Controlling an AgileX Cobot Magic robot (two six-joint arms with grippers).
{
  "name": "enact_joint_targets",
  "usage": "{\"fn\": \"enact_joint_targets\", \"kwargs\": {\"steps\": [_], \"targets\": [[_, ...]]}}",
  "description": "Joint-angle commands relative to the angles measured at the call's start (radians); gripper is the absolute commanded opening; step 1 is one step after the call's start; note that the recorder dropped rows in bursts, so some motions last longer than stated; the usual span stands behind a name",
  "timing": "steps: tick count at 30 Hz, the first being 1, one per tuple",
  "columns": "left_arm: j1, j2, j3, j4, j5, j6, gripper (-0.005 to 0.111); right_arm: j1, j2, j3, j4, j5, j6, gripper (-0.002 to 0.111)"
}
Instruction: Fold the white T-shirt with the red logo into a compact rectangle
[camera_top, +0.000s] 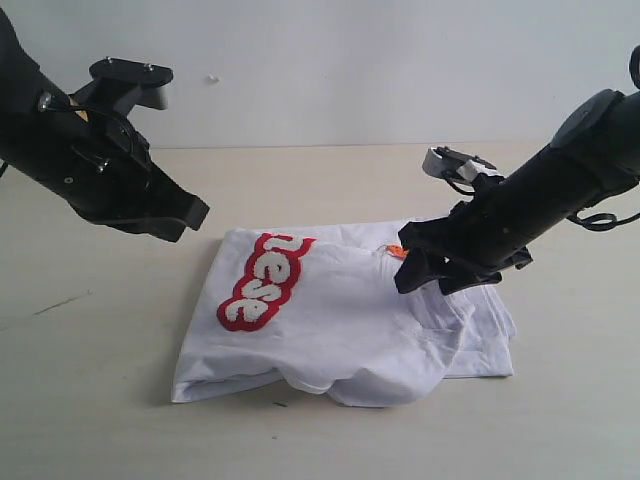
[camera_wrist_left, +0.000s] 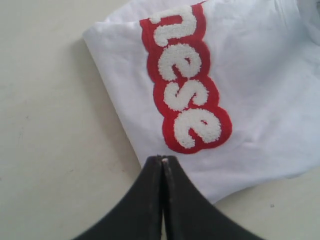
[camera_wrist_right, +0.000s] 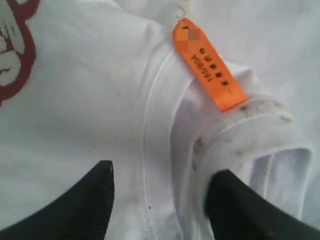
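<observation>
**T-shirt (camera_top: 350, 320) lies part-folded at mid-table; left gripper shut above it, right gripper open over the collar**

The near edge of the white T-shirt is a thick, rounded fold that bulges toward the viewer, with flatter layers showing beneath it on the right. The garment rests on the pale table (camera_top: 90, 400), roughly in the middle and wrinkled, in a loose four-sided shape.

On its left part lies the red logo (camera_top: 262, 285), running from near-left to far-right. Its fuzzy white letters read "ese" in the exterior view, and the far end of the patch disappears under a fold. The left wrist view shows "nese" close to the shirt's left edge.

The left gripper (camera_wrist_left: 162, 162) hangs in the air over the table's left side, above and apart from the cloth. Its two dark fingers are pressed together with nothing between them.

On the right, the right gripper (camera_wrist_right: 160, 175) points down over the shirt's far-right part. Its fingers stand well apart and grip nothing. A seam of white cloth runs across the gap below them, and the ribbed collar (camera_wrist_right: 250, 135), soiled with small brown specks, curls up just beside one finger. An orange neck tag (camera_wrist_right: 209, 65) lies on the cloth just beyond the collar.

Farther back are bare tabletop and a plain light wall (camera_top: 350, 70).
</observation>
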Motion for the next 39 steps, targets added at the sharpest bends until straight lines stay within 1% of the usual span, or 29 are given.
{"fn": "enact_joint_targets", "kwargs": {"steps": [1, 3, 5, 6, 8, 12, 14, 16, 18, 19, 22, 27, 32, 37, 39], "targets": [[-0.004, -0.007, 0.004, -0.010, -0.003, 0.003, 0.000, 0.001, 0.024, 0.002, -0.061, -0.027, 0.031, 0.054], [-0.004, -0.007, 0.004, -0.010, 0.000, 0.003, 0.000, 0.001, 0.045, 0.002, -0.074, -0.040, 0.043, 0.054], [-0.004, -0.007, 0.004, -0.010, -0.003, 0.003, 0.000, 0.001, 0.050, 0.002, -0.026, -0.048, 0.020, 0.054], [-0.004, -0.007, 0.004, -0.010, -0.005, 0.003, 0.000, 0.001, 0.050, 0.002, 0.043, -0.026, -0.039, 0.054], [-0.004, -0.007, 0.004, -0.010, -0.011, 0.003, 0.000, 0.001, 0.050, 0.002, 0.090, -0.014, -0.077, 0.054], [-0.004, -0.007, 0.004, -0.018, -0.009, 0.003, 0.000, 0.001, 0.067, 0.002, 0.090, -0.017, -0.073, 0.052], [-0.004, -0.007, 0.004, -0.018, -0.005, 0.003, 0.000, 0.001, 0.101, 0.002, 0.074, -0.017, -0.070, 0.047], [-0.004, -0.007, 0.004, -0.028, -0.005, 0.003, 0.000, 0.001, 0.116, 0.002, 0.082, -0.017, -0.075, 0.039], [-0.004, -0.007, 0.004, -0.033, -0.009, 0.003, 0.000, 0.001, 0.116, 0.002, 0.112, -0.010, -0.117, 0.027], [-0.004, -0.007, 0.004, -0.033, -0.011, 0.003, 0.000, 0.001, 0.116, 0.002, 0.114, -0.008, -0.135, 0.019], [-0.004, -0.007, 0.004, -0.033, -0.011, 0.003, 0.000, 0.001, 0.114, 0.002, 0.112, 0.006, -0.160, 0.000], [-0.004, -0.007, 0.004, -0.033, -0.017, 0.003, 0.000, 0.001, 0.059, -0.005, 0.121, 0.030, -0.163, 0.000], [-0.004, -0.007, 0.004, -0.033, -0.019, 0.003, 0.000, 0.001, -0.051, -0.059, 0.103, 0.067, -0.163, 0.000], [-0.004, -0.007, 0.004, -0.033, -0.023, 0.003, 0.000, 0.001, -0.152, -0.114, -0.029, 0.033, -0.128, 0.000], [-0.004, -0.007, 0.004, -0.033, -0.026, 0.003, 0.000, 0.001, -0.171, -0.138, -0.079, 0.010, -0.159, 0.000]]}}
